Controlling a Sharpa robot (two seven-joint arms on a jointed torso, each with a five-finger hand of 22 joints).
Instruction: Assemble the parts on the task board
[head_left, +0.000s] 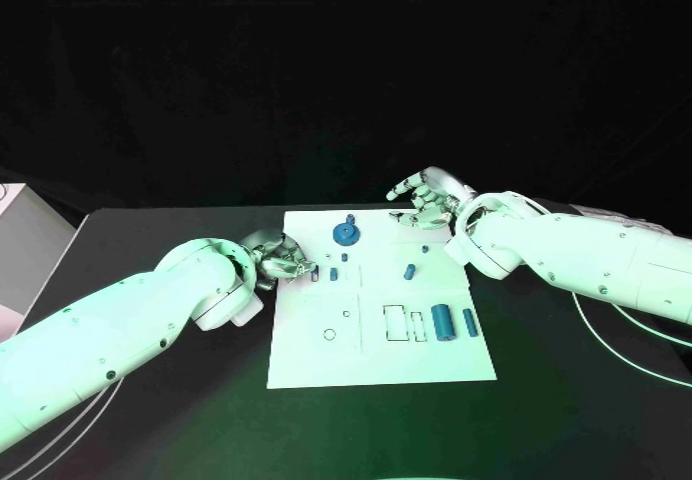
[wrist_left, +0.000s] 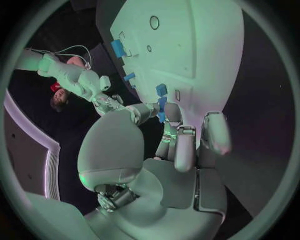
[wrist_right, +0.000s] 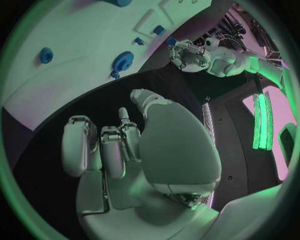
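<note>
Parts are lying scattered over the task board (head_left: 310, 355), the white plate sitting in the middle of the black table (head_left: 173, 420). A round blue gear (head_left: 346, 234) is standing at the board's far edge, near its middle. A small blue peg (head_left: 410, 270) is lying to the right of it, toward the board's centre. 2 blue cylinders (head_left: 444, 322) are lying side by side at the near right, beside 2 outlined slots (head_left: 394, 322). A short blue piece (head_left: 333, 273) is lying near the board's left edge, just beside the left hand.

The left hand (head_left: 283, 262) is hovering over the board's left edge with its fingers curled toward the short piece and another tiny blue piece next to it; whether it is pinching either of them I cannot tell, since the fingertips are covering that spot in the wrist view. The left arm (head_left: 130, 330) is crossing the table from the near left.

The right hand (head_left: 427, 200) is hanging past the board's far right corner, fingers apart and holding nothing. The right arm (head_left: 577, 255) is reaching in from the right. A pale box (head_left: 22, 240) is standing at the far left. Thin cables (head_left: 635, 340) are trailing across the table below the right arm.
</note>
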